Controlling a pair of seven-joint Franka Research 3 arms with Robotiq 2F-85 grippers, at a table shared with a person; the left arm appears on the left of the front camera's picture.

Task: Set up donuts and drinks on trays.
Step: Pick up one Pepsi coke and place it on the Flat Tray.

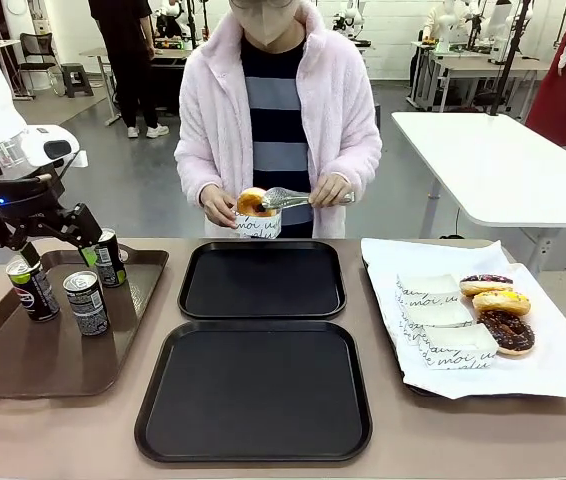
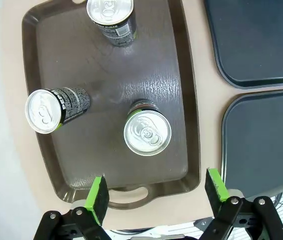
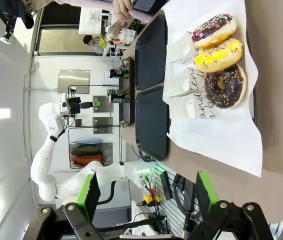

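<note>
Three dark drink cans stand on the brown tray [image 1: 133, 300] at the left: one [image 1: 33, 288] at the outer side, one [image 1: 86, 302] in the middle, one [image 1: 110, 257] farther back. My left gripper [image 1: 58, 250] hovers open just above them. From the left wrist the cans [image 2: 147, 132] [image 2: 49, 110] [image 2: 110, 17] show from the top, and the left gripper [image 2: 156, 192] holds nothing. Two black trays [image 1: 263, 279] [image 1: 253, 390] lie bare mid-table. The person holds a donut [image 1: 253, 203] in a paper sleeve with tongs [image 1: 293, 197]. My right gripper [image 3: 148, 195] is open, off the table's right end.
A white-paper-lined tray [image 1: 563, 360] at the right carries three donuts [image 1: 486, 285] [image 1: 501, 301] [image 1: 508, 330] and several lettered paper sleeves [image 1: 433, 300]. The brown tray's handle [image 2: 131, 192] lies just under my left gripper's fingers. A white table [image 1: 503, 170] stands behind at right.
</note>
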